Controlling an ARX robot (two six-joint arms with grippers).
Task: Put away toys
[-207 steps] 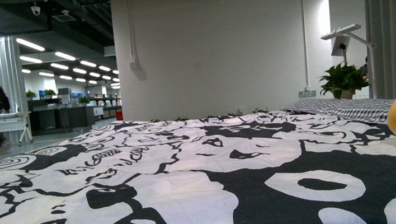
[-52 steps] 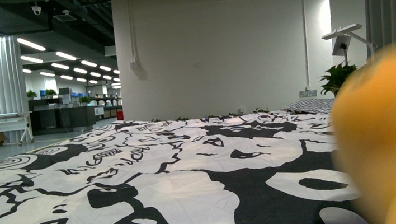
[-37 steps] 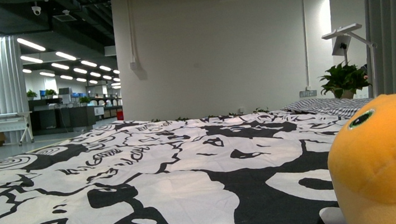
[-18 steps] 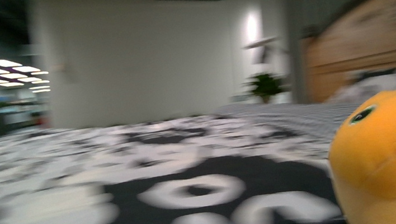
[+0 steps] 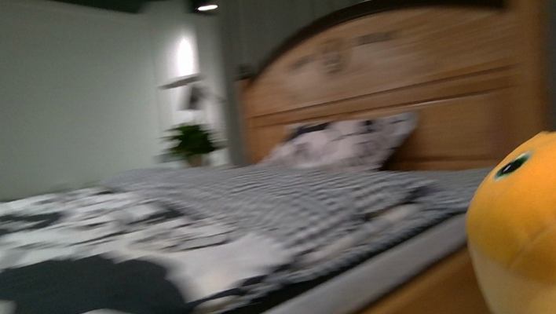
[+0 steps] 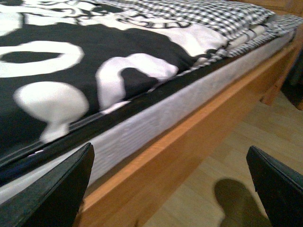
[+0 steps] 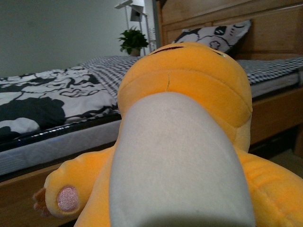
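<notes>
Swings right since a second ago, off the quilt (image 5: pixel 53 293). Nearest, keeps the plush toy (image 5: pixel 552 228) low at right, beside the bed (image 5: pixel 367 273): probably light and squashy, best pinched around the body. Left fingers (image 6: pixel 57 189) wide apart, empty; right fingers hidden, cannot tell. Beyond: pillow (image 5: pixel 344 141), headboard (image 5: pixel 405 55). No bin seen.

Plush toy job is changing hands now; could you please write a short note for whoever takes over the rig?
Left tool: open, empty, beside the bed edge.
Right tool: hidden; the orange plush fills its wrist view, so it is probably gripped.
Orange plush: off the bed, beside the mattress edge.
Done: toy picked up.
Left: carry it to storage, which is not in view, and release.
</notes>
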